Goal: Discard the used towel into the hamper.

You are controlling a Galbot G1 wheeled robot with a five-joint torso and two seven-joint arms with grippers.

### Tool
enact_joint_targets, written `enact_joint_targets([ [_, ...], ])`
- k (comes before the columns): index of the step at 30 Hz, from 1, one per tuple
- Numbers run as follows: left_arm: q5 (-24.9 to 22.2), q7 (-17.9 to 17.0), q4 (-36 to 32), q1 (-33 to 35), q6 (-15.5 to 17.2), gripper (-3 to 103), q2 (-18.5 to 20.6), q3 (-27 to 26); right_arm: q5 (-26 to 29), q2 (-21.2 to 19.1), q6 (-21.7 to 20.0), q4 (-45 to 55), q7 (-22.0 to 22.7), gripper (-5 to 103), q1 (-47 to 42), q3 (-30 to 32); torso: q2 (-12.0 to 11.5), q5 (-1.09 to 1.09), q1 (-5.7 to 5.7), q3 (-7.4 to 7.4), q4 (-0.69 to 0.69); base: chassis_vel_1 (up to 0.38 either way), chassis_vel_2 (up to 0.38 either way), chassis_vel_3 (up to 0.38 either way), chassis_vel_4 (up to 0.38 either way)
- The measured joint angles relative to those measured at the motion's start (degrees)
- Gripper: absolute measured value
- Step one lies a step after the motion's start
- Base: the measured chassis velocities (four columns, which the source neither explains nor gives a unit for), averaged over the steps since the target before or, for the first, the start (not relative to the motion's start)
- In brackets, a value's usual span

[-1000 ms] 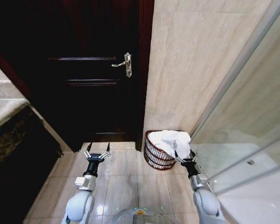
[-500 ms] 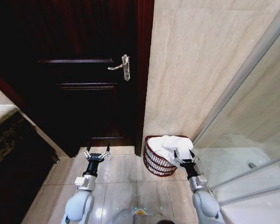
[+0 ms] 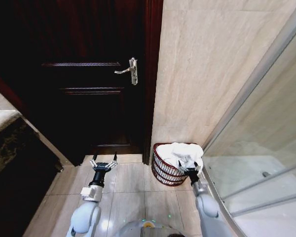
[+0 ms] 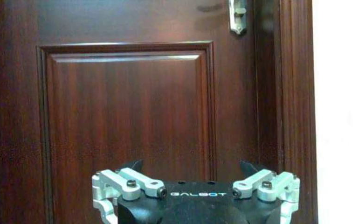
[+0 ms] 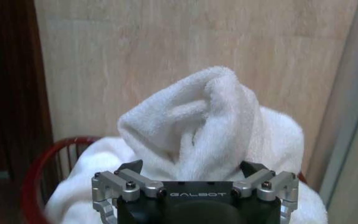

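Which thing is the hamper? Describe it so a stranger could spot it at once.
Start at the dark wooden door and follow its frame down to the tiled floor. Just to the right, at the foot of the beige wall, stands the hamper. It is a small round reddish-brown slatted basket heaped with a white towel, with the right gripper at its rim.

From head height we are looking steeply down past the dark door (image 3: 89, 84) to the hamper (image 3: 165, 170), while our left wrist camera is facing that door close and our right is crowding the towel (image 5: 210, 121).
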Motion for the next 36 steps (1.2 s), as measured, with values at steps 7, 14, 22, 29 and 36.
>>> enact_joint_targets([
  [7,0.8,0.0,0.8,-0.7,0.0,100,-0.4,0.3,-0.1,-1.3,-9.2,0.3,0.1,100,2.5,-1.7,0.0,0.0,0.0,0.0,-0.01,0.0,0.0,0.0,0.0],
  [14,1.4,0.1,0.8,-0.4,-0.4,100,-0.7,0.8,-0.1,-2.7,-27.0,1.0,-3.4,100,7.0,-2.4,0.0,0.0,0.0,0.0,-0.02,0.0,0.0,0.0,0.0],
  [22,1.5,0.1,0.2,0.2,-1.0,100,-0.9,0.7,-1.2,-4.2,-34.8,-0.9,-5.8,100,12.5,-3.0,0.0,0.01,0.01,0.01,-0.01,0.0,0.0,0.0,0.0],
  [29,1.5,0.1,0.0,0.9,-1.2,100,-1.2,0.4,-2.0,-8.2,-42.2,-1.0,-10.8,100,15.7,-3.9,0.0,0.0,0.01,0.0,-0.01,0.0,0.0,0.0,0.0],
  [36,2.5,0.0,-0.5,1.5,-1.3,100,-2.0,0.3,-0.6,-11.9,-44.5,-4.3,-11.9,100,17.8,-7.0,0.0,0.01,0.01,0.0,-0.01,0.0,0.0,0.0,0.0],
])
